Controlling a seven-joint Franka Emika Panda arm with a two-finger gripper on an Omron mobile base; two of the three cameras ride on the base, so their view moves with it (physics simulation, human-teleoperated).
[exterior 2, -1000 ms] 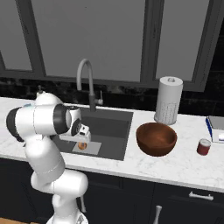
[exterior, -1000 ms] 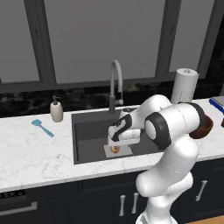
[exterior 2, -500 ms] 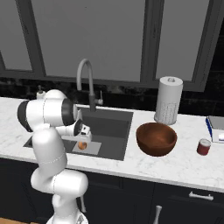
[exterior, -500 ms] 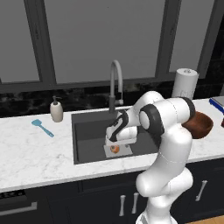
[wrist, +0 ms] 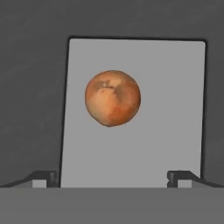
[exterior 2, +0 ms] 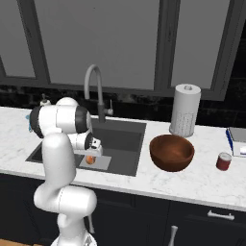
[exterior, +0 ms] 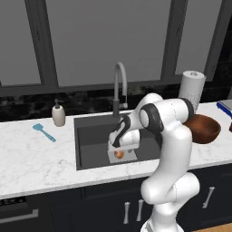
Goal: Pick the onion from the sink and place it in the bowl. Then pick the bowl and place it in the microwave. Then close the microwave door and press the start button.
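Reaching into the sink [exterior: 90,145], jaws apart above the onion [wrist: 113,98] at twelve o'clock; next, descend and clamp.

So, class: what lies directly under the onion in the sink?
The onion rests on the light grey drain plate on the sink floor. The patch of plate beneath the onion is covered.
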